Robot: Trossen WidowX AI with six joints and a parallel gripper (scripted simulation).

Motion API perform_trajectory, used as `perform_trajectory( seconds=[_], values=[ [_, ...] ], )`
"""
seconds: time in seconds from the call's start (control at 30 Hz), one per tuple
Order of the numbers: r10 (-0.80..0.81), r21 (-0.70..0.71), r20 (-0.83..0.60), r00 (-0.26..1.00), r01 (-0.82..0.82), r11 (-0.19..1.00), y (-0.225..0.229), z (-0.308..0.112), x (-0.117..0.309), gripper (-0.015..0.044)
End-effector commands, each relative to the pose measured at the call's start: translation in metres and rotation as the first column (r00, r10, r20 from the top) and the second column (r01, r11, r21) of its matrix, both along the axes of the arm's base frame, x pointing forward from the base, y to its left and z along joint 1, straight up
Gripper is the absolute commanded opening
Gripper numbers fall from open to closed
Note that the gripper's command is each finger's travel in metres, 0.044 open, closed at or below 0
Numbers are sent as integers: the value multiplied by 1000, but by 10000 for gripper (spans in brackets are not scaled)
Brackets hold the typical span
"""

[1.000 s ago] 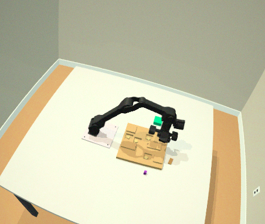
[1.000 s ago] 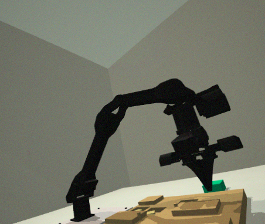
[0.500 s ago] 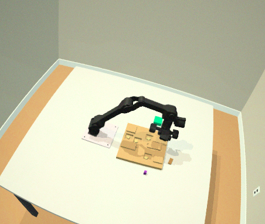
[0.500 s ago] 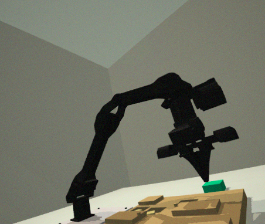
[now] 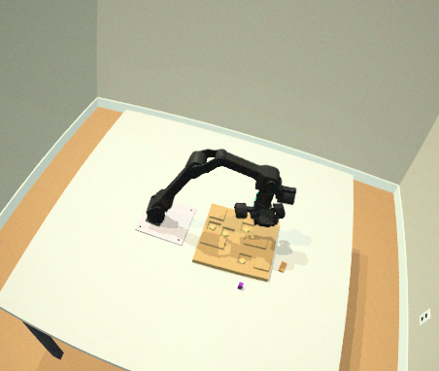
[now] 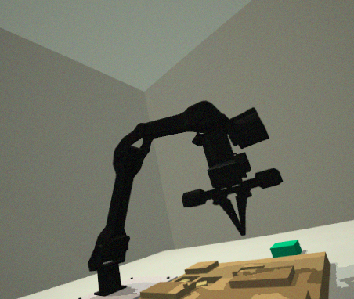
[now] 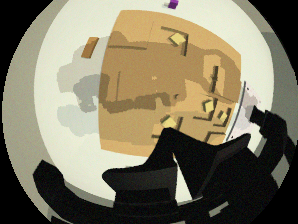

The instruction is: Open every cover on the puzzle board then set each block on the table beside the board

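Note:
The wooden puzzle board (image 5: 225, 262) (image 6: 318, 270) (image 7: 125, 27) bears raised wooden covers, among them one plate (image 6: 201, 268) and a wider plate (image 6: 265, 277). Several square recesses show pale yellow patches, one at the front (image 5: 242, 260) (image 7: 177, 39); I cannot tell what the patches are. A green block (image 6: 286, 249) lies on the table behind the board, mostly hidden by the arm in the top view. A purple block (image 5: 240, 286) (image 7: 173, 4) and an orange block (image 5: 283, 267) (image 7: 90, 47) lie on the table clear of the board. My gripper (image 6: 243, 234) (image 7: 166, 131) is shut, empty, above the board's rear part.
The arm's base stands on a pale plate (image 5: 168, 234) left of the board. The white table (image 5: 94, 194) (image 7: 65, 150) extends around the board. Shadows of the arm fall across the board and the table to its right.

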State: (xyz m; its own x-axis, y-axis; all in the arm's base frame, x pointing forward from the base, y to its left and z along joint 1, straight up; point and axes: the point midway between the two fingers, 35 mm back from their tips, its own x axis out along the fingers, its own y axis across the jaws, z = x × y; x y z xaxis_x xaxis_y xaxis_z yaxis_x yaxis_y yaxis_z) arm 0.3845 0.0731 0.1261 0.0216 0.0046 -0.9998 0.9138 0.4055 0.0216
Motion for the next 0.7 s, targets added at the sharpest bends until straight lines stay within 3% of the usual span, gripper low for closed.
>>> perform_trajectory(
  seconds=[0.0, 0.33, 0.67],
  values=[
    [120, -2, 0, 993, -120, 993, -3, 4, -21, 0],
    [410, -8, -1, 912, -410, 912, -11, 6, -73, 0],
    [663, -12, -4, 748, -663, 748, -19, -4, -127, 0]
  ],
)
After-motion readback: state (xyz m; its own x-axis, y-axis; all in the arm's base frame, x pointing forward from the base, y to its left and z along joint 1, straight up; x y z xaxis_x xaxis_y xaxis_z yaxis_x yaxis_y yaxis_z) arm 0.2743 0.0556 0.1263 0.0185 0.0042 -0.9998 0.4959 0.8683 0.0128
